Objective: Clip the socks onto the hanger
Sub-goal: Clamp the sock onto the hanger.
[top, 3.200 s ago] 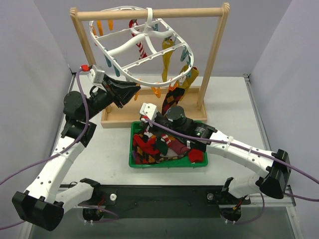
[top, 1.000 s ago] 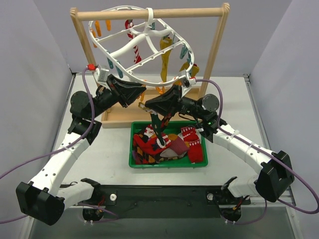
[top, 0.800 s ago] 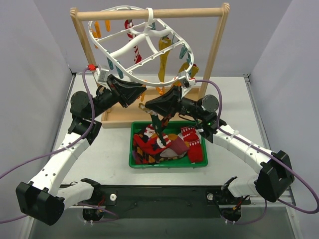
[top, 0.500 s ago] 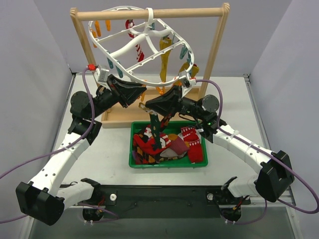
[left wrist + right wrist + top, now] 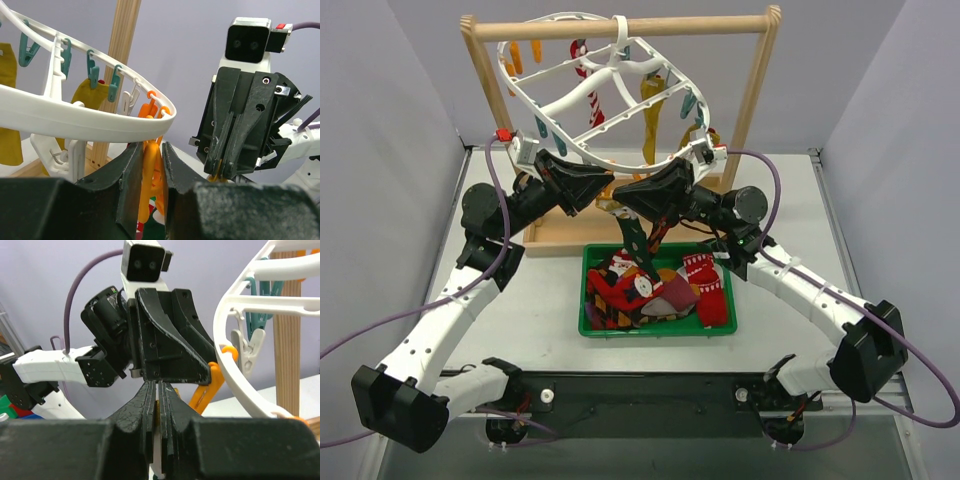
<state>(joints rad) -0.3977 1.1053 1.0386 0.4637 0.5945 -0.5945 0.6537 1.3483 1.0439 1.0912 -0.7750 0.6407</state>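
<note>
Below hanger (image 5: 75,117) rim: sock (image 5: 637,252) — light, limp — pinched at top edge by right gripper (image 5: 157,390). At rim: clip (image 5: 145,200) squeezed by left gripper (image 5: 150,152) — thin sock edge best fed into its mouth.

I am not seeing the lower end of the orange plastic clip (image 5: 148,172) behind my left gripper (image 5: 150,147); the white plastic oval hanger (image 5: 75,119) is running off-frame.
</note>
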